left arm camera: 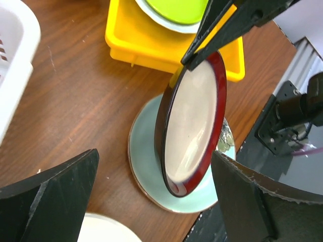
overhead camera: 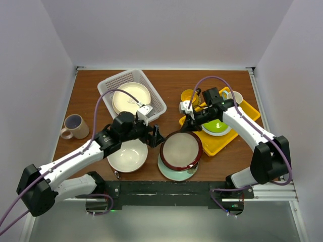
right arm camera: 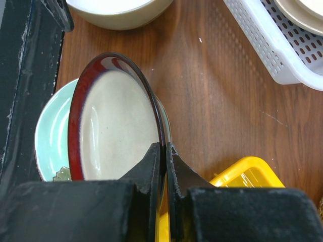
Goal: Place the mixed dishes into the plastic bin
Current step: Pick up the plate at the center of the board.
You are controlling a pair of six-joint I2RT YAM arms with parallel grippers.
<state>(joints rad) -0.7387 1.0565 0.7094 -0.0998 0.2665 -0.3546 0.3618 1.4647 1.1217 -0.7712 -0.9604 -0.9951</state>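
Pinching the glossy dark red-rimmed bowl point(right arm camera: 118, 131) by its thin rim, the right gripper point(right arm camera: 162, 151) is clamped tight, holding it tilted in the air above a pale green plate point(left arm camera: 144, 166) at six o'clock in the top view. The left gripper point(overhead camera: 155, 135) gapes wide and empty beside it. It should probably seat squarely before any release, since glaze slips. The slotted white plastic bin point(overhead camera: 113, 80) sits at ten o'clock.

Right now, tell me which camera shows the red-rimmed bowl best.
Left wrist: the whole red-rimmed bowl shows, tilted in the air above the pale green plate, the right pincer clamped on its top rim. The top view shows it from above but not the tilt. The right wrist shows the grip close up, the pincer hiding the near rim.
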